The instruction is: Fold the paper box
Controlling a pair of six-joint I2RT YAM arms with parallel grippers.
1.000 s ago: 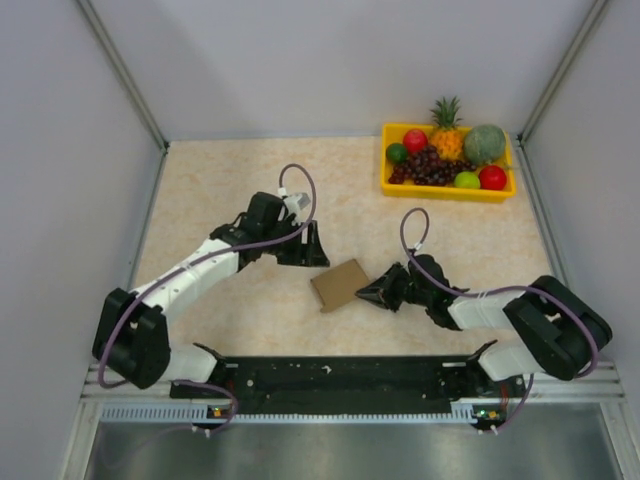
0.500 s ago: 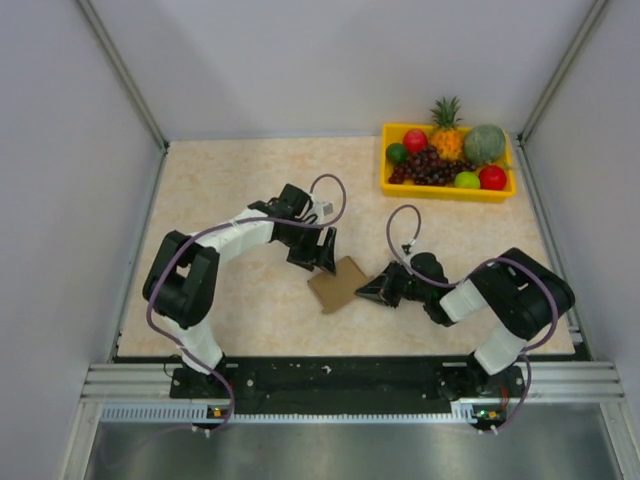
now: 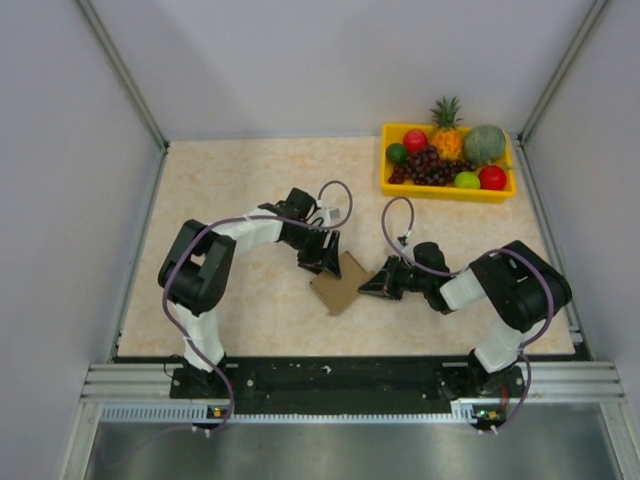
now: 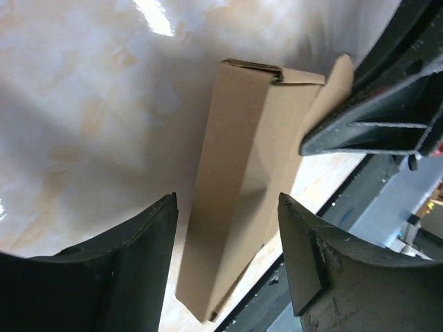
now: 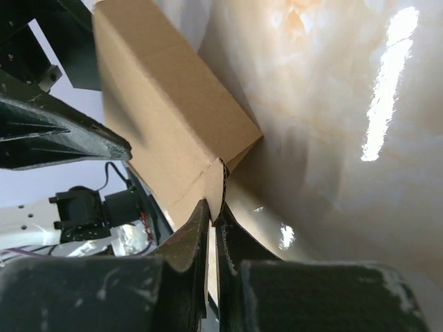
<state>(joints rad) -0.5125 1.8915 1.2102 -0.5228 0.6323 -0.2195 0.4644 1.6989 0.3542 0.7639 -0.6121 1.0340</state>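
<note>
The paper box [image 3: 340, 284] is a folded brown cardboard box with raised sides lying mid-table. In the left wrist view the paper box [image 4: 242, 180] stands edge-on between my left gripper's [image 4: 227, 202] dark fingers [image 4: 138, 270], with a gap on each side; this gripper [image 3: 326, 256] is open at the box's far-left edge. My right gripper [image 3: 374, 286] is at the box's right side. In the right wrist view my right gripper [image 5: 216, 207] is shut on a corrugated corner flap of the paper box [image 5: 166, 117].
A yellow tray [image 3: 445, 192] with a pineapple, grapes and other fruit stands at the back right. Grey walls close in both sides and the back. A black rail [image 3: 340, 375] runs along the near edge between the arm bases.
My left arm has swung right and down from up-left of the box until its jaws straddle the box's edge. The right gripper has shut on the box's right corner and stayed there.
</note>
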